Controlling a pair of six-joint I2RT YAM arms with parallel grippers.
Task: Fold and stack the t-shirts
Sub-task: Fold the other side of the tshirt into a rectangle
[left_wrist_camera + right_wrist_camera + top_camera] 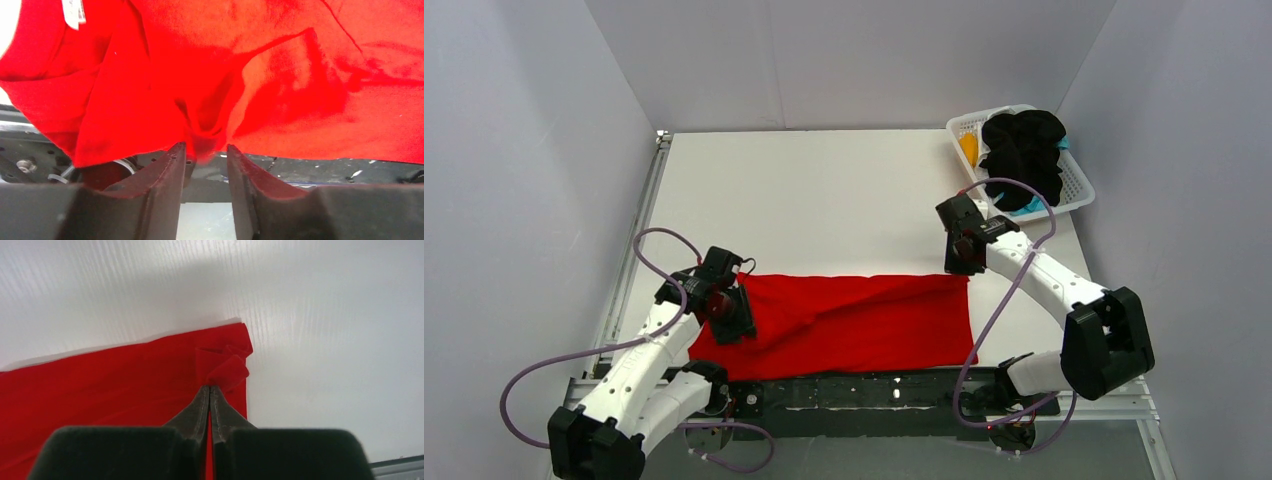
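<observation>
The bright red t-shirt (864, 315) lies as a long band across the near part of the table, with a crease running from one gripper to the other. My left gripper (729, 308) is at its left end. In the left wrist view a bunch of red cloth (210, 100) sits between the gripper's (206, 148) partly closed tips. My right gripper (962, 252) is at the far right corner. In the right wrist view its (210, 386) jaws are pressed together on a small fold of the red corner (227, 371). The black (1024, 150), orange-yellow (969, 148) and teal (1030, 205) t-shirts lie in the basket.
The white lattice basket (1079, 190) stands at the back right corner of the table, close behind my right arm. A black rail (874, 385) runs along the near edge under the red shirt's hem. Grey walls close in the table on three sides.
</observation>
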